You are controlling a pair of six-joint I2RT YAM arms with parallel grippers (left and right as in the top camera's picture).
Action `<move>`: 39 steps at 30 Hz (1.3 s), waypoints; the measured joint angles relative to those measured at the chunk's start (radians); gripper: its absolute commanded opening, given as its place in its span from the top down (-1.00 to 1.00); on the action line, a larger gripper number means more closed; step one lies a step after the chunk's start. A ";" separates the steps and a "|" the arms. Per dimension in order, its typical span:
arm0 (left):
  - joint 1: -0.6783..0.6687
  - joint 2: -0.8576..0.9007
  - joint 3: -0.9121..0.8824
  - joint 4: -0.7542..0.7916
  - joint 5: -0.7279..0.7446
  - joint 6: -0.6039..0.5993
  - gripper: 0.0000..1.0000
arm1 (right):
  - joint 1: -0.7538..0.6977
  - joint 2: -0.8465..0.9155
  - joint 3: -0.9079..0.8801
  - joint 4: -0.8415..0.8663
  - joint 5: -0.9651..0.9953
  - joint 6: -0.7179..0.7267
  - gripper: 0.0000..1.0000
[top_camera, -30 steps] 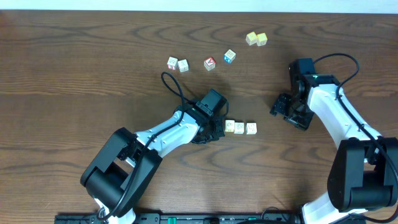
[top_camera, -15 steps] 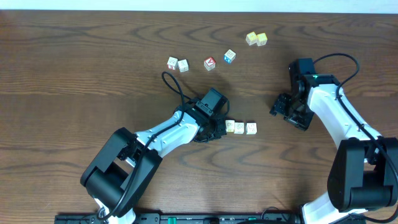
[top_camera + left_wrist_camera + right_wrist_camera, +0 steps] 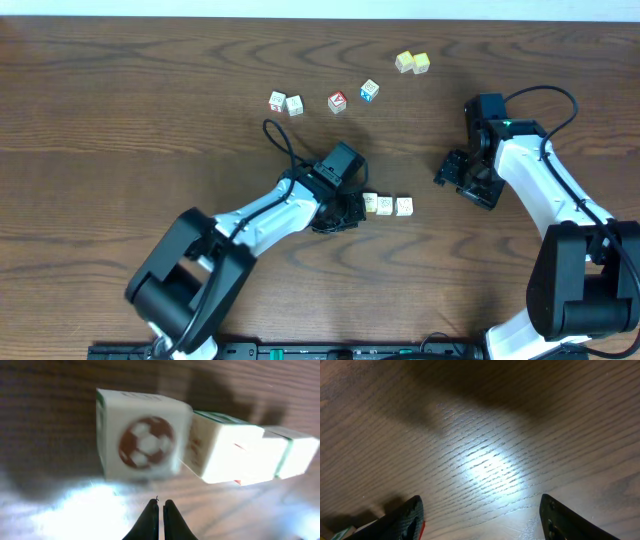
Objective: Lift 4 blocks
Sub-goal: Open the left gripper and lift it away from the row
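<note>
The blocks (image 3: 385,205) lie side by side in a short pale row at mid-table. Three show in the overhead view, and the row's left end sits under my left gripper (image 3: 350,209). In the left wrist view the nearest block (image 3: 145,442) carries a red-brown football picture, and the other blocks (image 3: 235,452) trail off to the right, blurred. My left gripper (image 3: 160,504) is shut with nothing between its fingers, its tips just short of the football block. My right gripper (image 3: 463,180) hovers to the right of the row. In its wrist view the right gripper (image 3: 480,505) stands open over bare wood.
Farther back lie two whitish cubes (image 3: 285,103), a red-faced cube (image 3: 337,102), a blue-faced cube (image 3: 369,91) and two pale yellow cubes (image 3: 412,63). A black cable (image 3: 278,140) loops behind the left arm.
The left arm's rear links have shifted slightly. Its gripper stays at the row's left end. The blocks and the right arm have not moved.
</note>
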 measured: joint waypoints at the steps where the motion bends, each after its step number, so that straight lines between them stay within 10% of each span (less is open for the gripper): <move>1: 0.000 -0.025 -0.002 -0.005 0.001 0.006 0.86 | 0.000 0.000 0.000 0.000 0.000 0.000 -0.44; 18: 0.101 -0.363 -0.003 -0.254 -0.495 -0.014 0.86 | 0.000 0.000 0.000 0.015 0.000 0.000 -0.43; 39: 0.102 -0.067 -0.004 0.101 -0.353 0.026 0.85 | 0.000 0.000 0.000 -0.003 0.000 0.000 -0.40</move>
